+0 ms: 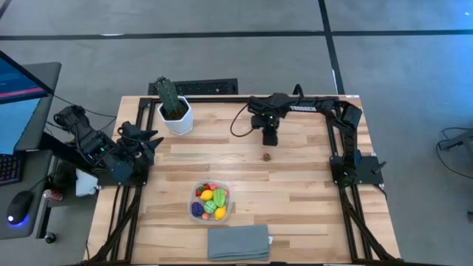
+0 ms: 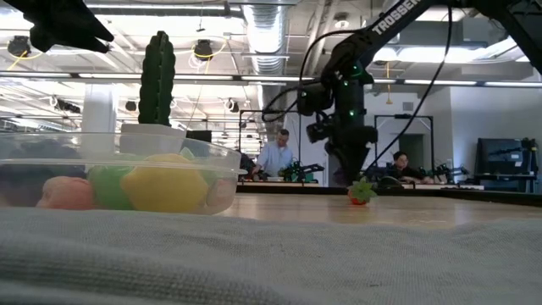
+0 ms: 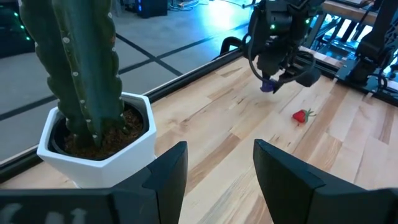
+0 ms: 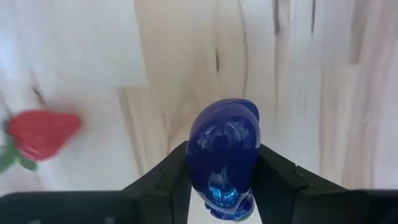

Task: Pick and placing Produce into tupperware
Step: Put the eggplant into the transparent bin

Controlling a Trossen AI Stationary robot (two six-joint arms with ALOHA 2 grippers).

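Observation:
My right gripper (image 1: pixel 270 138) hangs over the far middle of the table, pointing down, shut on a small glossy purple produce piece (image 4: pixel 224 152), which also shows in the left wrist view (image 3: pixel 268 86). A red strawberry (image 1: pixel 267 156) lies on the wood just on the near side of it (image 4: pixel 40 134). The clear tupperware (image 1: pixel 211 202) stands on the table near the front middle, with several coloured produce pieces in it (image 2: pixel 161 182). My left gripper (image 3: pixel 217 174) waits open at the table's left side, beside the cactus. My right gripper pinches the purple piece by its two opposite sides (image 4: pixel 198 155) between its two fingers (image 4: pixel 166 177). The fingers come from above and point down. The piece sticks out below the fingertips and hangs clear of the table (image 3: pixel 268 87).
A tall green cactus in a white hexagonal pot (image 1: pixel 174 111) stands at the far left of the table. A folded grey cloth (image 1: pixel 238 242) lies at the front edge, just on the near side of the tupperware. Bare wood lies between the strawberry and the tupperware.

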